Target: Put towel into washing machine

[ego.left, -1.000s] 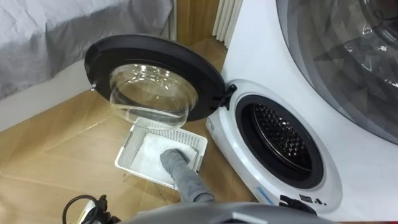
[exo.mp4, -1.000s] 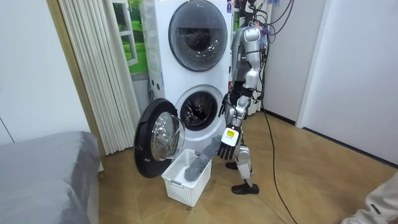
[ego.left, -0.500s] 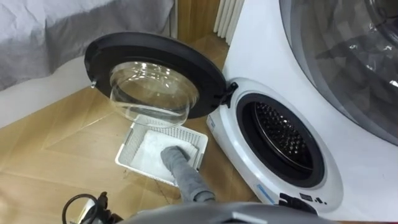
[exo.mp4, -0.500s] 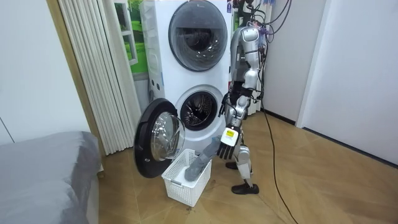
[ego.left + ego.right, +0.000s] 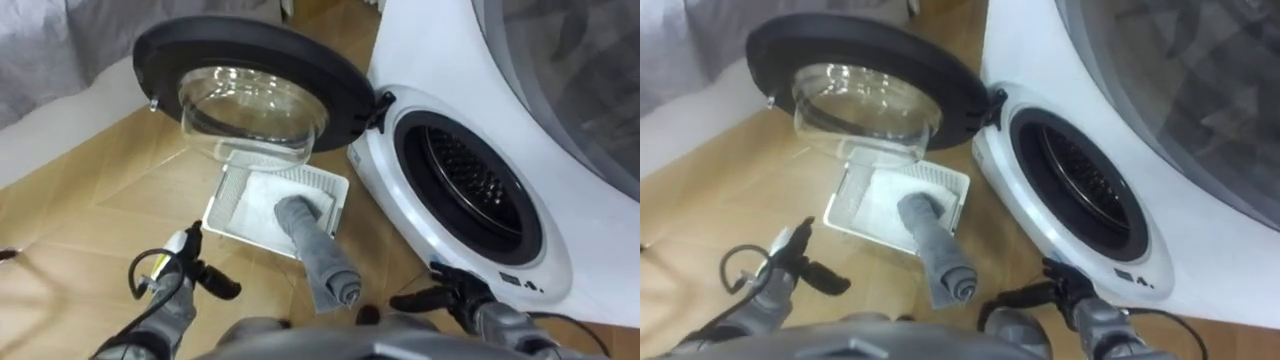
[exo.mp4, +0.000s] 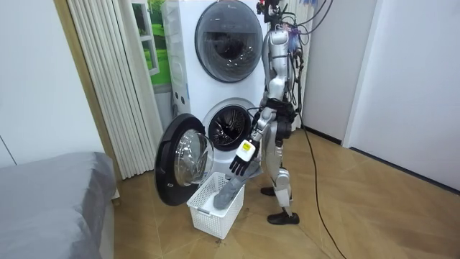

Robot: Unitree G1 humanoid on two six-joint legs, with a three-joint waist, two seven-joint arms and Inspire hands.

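Observation:
A grey rolled towel point(image 5: 318, 252) sticks up at a slant out of a white slatted basket point(image 5: 222, 208) on the wood floor. The basket stands under the open round door point(image 5: 250, 85) of the lower washing machine, whose drum opening point(image 5: 470, 185) gapes to the right. My left hand point(image 5: 185, 285) comes in at the lower left, open, apart from the towel. My right hand point(image 5: 455, 295) shows at the lower right below the drum, open, holding nothing. In the room view I stand upright beside the machine, one hand point(image 6: 241, 161) hanging just above the towel point(image 6: 228, 193).
A second machine point(image 6: 228, 36) is stacked above the lower one. A grey-covered bed point(image 5: 60, 50) lies at the far left. A pleated whitish curtain hangs beside the machines. Bare wood floor point(image 5: 90, 215) stretches left of the basket.
I have straightened up and my view has tipped downward. Both hands have come into the eye views. In the room view the hanging hand has swung closer over the basket. The towel has not moved.

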